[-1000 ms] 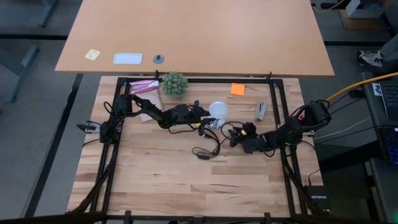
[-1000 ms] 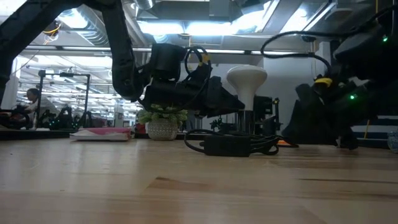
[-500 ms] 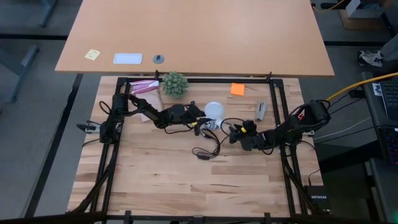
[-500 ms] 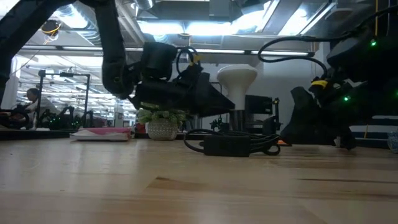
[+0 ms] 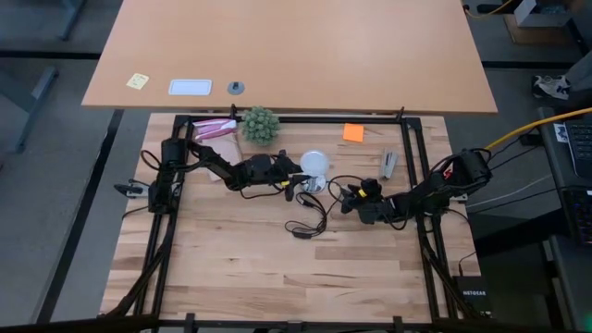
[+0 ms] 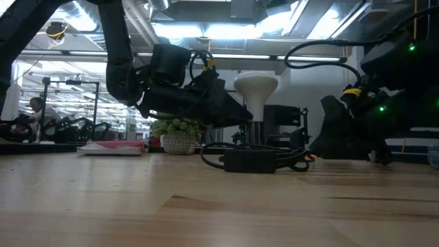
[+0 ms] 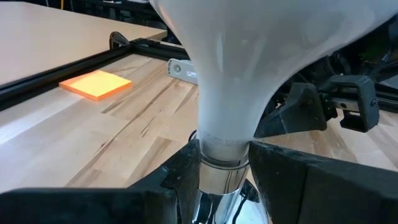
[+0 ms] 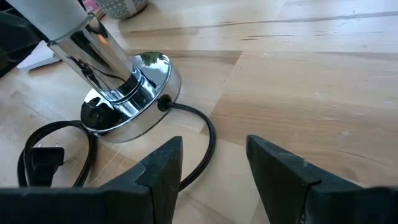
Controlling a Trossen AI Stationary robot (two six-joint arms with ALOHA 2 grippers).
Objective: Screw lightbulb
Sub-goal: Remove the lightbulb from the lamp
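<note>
Beyond the light wooden bench [image 5: 277, 268] stands a second, plain brown table [image 5: 296, 55]. The floor [image 5: 46, 185] is grey. Long ceiling lights [image 6: 226, 31] shine bright in the room behind.

robotics lab or workshop, butcher-block table [image 5: 277, 268] in a black metal frame [image 5: 412, 166], plain desk [image 5: 296, 46] behind it, yellow cable [image 5: 532, 128] on grey floor, exposed ceiling ducts [image 6: 206, 10], strip lights [image 6: 226, 31], a person [image 6: 33, 110] far off

Overhead, table-level, two close wrist views
</note>
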